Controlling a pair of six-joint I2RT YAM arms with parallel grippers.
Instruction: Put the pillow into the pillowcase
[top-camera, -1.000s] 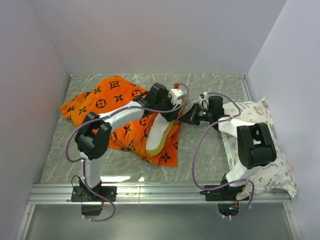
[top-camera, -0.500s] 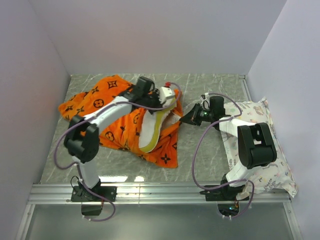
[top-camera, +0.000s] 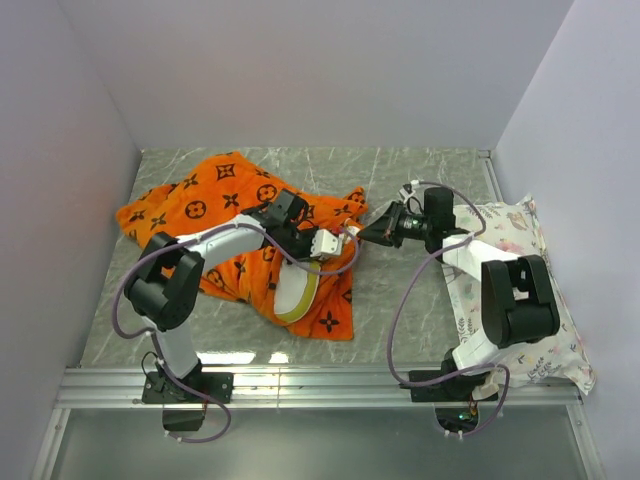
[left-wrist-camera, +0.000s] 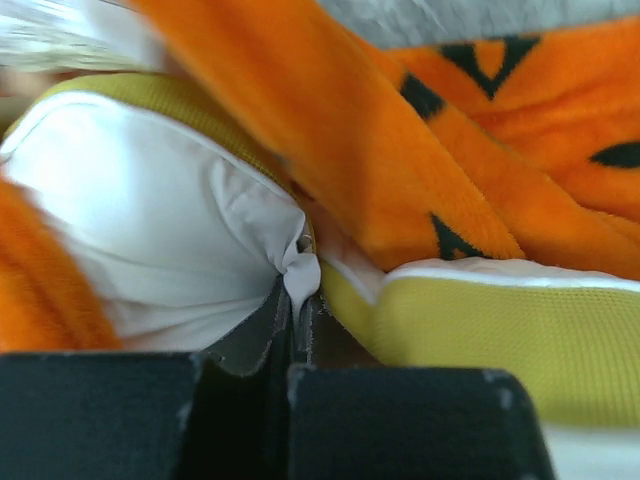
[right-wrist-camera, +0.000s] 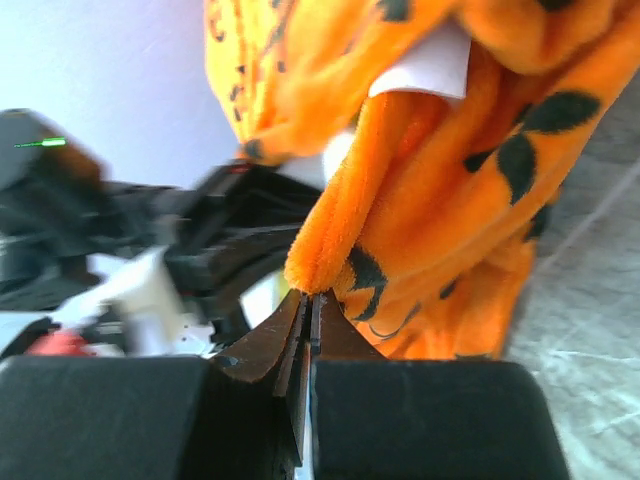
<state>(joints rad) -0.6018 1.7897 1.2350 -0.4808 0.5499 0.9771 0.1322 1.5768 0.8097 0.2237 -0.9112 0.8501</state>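
We find the left hand pressed together on a small pinch of the pillow's white cloth, right at a puckered corner where the yellow band meets it. From that hand the pillow runs down toward the arm bases, part of it showing white and yellow, with orange cloth lying along both its sides and across its near end.

The pillowcase spreads away to the left of the left hand across the worktop, rumpled, and a fold of it drapes just above the fingers in the wrist view.

The right hand sits just to the right of the left hand, near it but apart. Its fingers are clamped on a narrow orange edge of the pillowcase (a corner, as far as we can tell), and the cloth rises from the fingertips in a thick fold.

Well to the right of the right hand lies a white printed pillow, partly under the right arm.
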